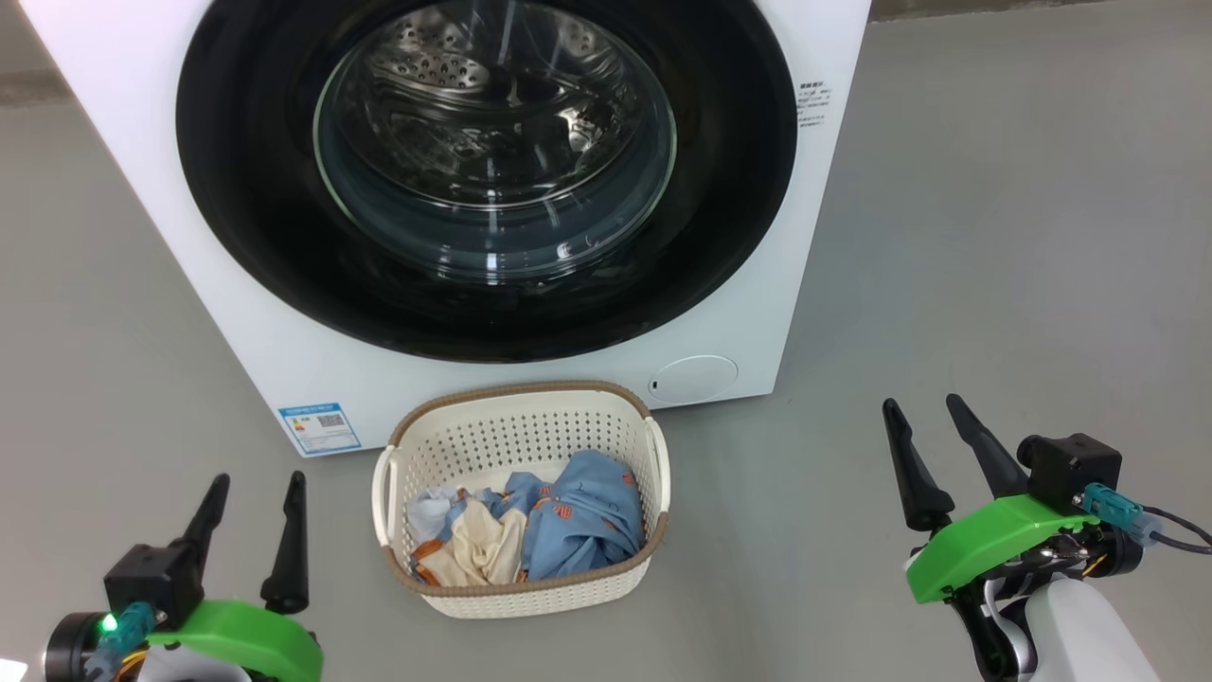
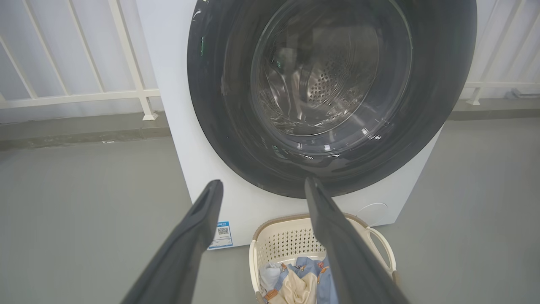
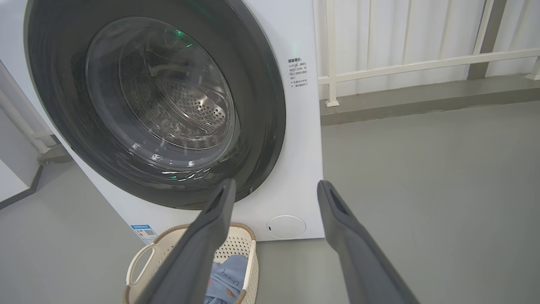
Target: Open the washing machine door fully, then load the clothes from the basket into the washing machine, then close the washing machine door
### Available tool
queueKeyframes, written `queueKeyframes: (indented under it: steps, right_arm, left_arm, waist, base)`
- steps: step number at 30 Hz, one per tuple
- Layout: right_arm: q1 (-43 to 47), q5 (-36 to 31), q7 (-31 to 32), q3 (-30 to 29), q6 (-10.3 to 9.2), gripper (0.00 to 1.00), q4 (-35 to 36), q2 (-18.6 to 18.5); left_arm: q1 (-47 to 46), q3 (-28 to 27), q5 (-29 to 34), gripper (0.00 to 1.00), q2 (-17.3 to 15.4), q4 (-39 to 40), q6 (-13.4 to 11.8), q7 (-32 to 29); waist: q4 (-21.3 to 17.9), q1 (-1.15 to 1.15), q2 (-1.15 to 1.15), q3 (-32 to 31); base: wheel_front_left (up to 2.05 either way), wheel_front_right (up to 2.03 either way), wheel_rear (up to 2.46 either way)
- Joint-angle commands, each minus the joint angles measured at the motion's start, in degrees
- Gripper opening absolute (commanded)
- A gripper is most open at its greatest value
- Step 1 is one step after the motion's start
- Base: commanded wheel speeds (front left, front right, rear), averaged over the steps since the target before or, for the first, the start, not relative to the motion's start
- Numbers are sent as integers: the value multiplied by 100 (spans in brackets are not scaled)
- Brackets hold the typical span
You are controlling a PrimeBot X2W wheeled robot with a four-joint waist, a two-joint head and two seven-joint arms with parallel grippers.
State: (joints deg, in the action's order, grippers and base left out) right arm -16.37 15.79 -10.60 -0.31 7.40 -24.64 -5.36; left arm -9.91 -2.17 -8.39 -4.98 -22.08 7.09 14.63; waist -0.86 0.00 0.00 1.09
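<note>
Left hand (image 1: 258,478) and right hand (image 1: 922,403) both gape empty, the washing machine door (image 1: 237,189) is shut, and a reaching arm could easily clip the basket (image 1: 521,390) of clothes (image 1: 578,516) on the floor just below.

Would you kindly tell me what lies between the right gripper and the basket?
In the head view, only bare grey floor lies between the right gripper and the basket; nothing stands on that stretch.
</note>
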Motion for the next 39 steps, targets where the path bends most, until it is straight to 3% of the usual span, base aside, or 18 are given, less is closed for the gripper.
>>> queueKeyframes:
  steps: [1, 16, 39]
  right_arm:
    - [-106, 2, 4, 137, 9, 100, 171, 24]
    - [-144, 43, 7, 115, 9, 100, 154, 13]
    - [-242, 126, -81, 92, 9, 100, -2, 41]
  left_arm:
    - [-290, -211, 11, 100, -117, 134, 19, 37]
    - [-345, -245, 143, 100, -90, 129, 26, 37]
    - [-423, -351, 151, 100, -40, 264, 34, 37]
  waist:
    - [4, 0, 0, 10]
    - [27, 0, 0, 111]
    - [8, 0, 0, 214]
  base:
    - [0, 0, 0]
    - [32, -2, -30]
    - [155, 15, -170]
